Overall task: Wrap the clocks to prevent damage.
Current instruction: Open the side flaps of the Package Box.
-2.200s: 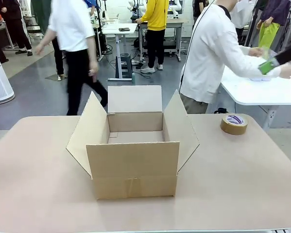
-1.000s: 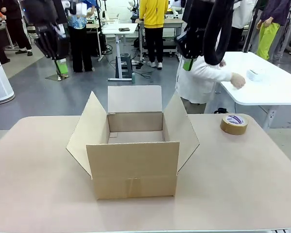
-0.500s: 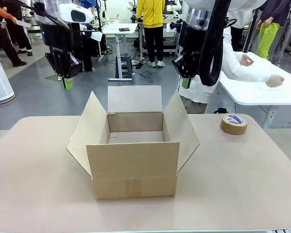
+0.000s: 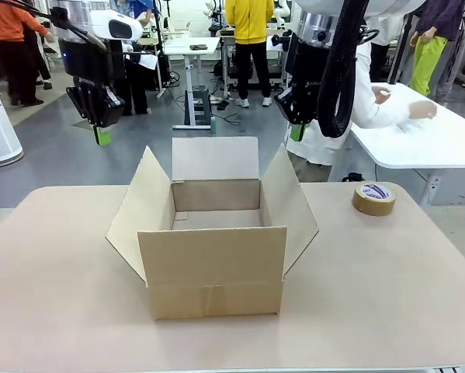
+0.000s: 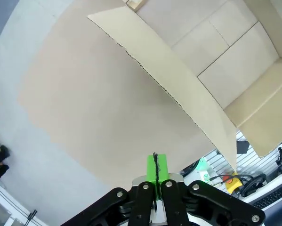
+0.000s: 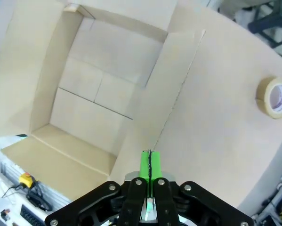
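The clocks are out of view. My left gripper hangs high above the table's far left, beyond the box's left flap, its green pads pressed together on nothing. My right gripper hangs just as high over the far right flap, also shut and empty. Below both sits an open brown cardboard box with its flaps spread; its inside is bare. From the left wrist view I look down on the box's left flap.
A brown tape roll lies on the tan table at the far right, also seen in the right wrist view. A person in a white top leans over a white side table beyond. Other people stand farther back.
Both arms came down and inward over the last few seconds. The left gripper has moved a good way and turned; so has the right. The person's hands moved over the side table.
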`<state>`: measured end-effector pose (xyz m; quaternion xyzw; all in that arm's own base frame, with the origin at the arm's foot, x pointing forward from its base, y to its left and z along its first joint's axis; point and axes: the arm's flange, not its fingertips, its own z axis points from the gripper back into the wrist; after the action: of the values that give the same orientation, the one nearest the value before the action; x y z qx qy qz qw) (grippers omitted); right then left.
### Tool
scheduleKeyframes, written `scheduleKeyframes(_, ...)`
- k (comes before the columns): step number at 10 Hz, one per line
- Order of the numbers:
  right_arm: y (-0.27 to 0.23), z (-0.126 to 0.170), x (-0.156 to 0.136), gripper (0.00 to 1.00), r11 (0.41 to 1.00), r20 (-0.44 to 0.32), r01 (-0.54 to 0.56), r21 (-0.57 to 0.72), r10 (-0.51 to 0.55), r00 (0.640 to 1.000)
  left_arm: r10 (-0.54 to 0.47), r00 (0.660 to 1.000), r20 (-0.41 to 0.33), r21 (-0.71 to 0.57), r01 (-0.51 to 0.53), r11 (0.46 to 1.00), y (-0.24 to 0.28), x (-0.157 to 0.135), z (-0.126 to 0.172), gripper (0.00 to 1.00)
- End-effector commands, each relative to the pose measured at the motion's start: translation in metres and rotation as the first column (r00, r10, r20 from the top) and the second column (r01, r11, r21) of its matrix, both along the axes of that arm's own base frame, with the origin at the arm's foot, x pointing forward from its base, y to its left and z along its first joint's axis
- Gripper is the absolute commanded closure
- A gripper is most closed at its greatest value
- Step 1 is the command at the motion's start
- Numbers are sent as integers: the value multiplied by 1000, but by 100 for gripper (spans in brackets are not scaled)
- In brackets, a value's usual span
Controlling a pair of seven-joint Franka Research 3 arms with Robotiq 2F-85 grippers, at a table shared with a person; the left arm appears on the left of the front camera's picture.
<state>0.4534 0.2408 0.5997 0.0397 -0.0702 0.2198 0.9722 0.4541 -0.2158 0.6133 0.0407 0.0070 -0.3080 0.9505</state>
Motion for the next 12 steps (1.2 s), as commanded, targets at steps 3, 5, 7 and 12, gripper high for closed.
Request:
scheduleKeyframes(3, 29, -39, -12, 99, 987, 88, 152, -51, -147, 985, 255, 959, 123, -14, -255, 967, -32, -11, -16, 100)
scheduleKeyframes(5, 31, -56, -14, 99, 971, 126, 224, -85, -213, 969, 374, 909, 184, -16, -377, 926, -51, -17, -32, 100)
scheduleKeyframes(7, 34, -72, -19, 99, 963, 142, 263, -63, -252, 957, 448, 867, 217, -23, -454, 891, -63, -14, -57, 100)
scheduleKeyframes(12, 30, -103, -17, 99, 965, 80, 260, -21, -258, 963, 474, 871, 130, -62, -470, 881, -57, 3, -98, 100)
